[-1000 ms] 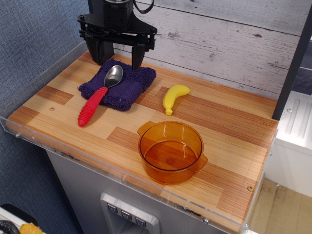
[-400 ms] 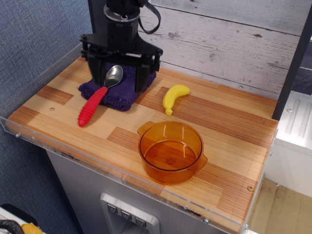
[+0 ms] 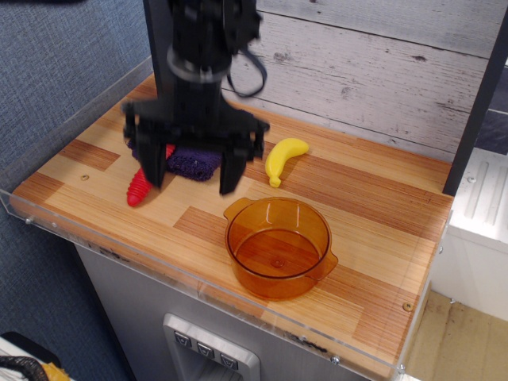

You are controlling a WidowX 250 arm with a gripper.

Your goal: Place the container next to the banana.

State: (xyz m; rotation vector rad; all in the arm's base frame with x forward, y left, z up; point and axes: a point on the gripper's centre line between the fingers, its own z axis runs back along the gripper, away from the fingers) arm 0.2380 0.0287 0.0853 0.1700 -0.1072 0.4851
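The amber-orange transparent container stands upright on the wooden table near its front edge, empty. The yellow toy banana lies behind it, a little farther back, with a gap between them. My black gripper hangs open and empty above the table, its two fingers spread wide, to the left of the container and in front of the purple cloth. Its nearer finger is just above and left of the container's rear handle, not touching it.
A purple cloth lies at the back left, mostly hidden by the gripper. A red-handled spoon rests on it, only the handle end showing. A clear acrylic rim edges the table. A white plank wall stands behind.
The gripper has moved forward and down from the back wall over the cloth toward the container, still open. The container, banana and spoon have not moved.
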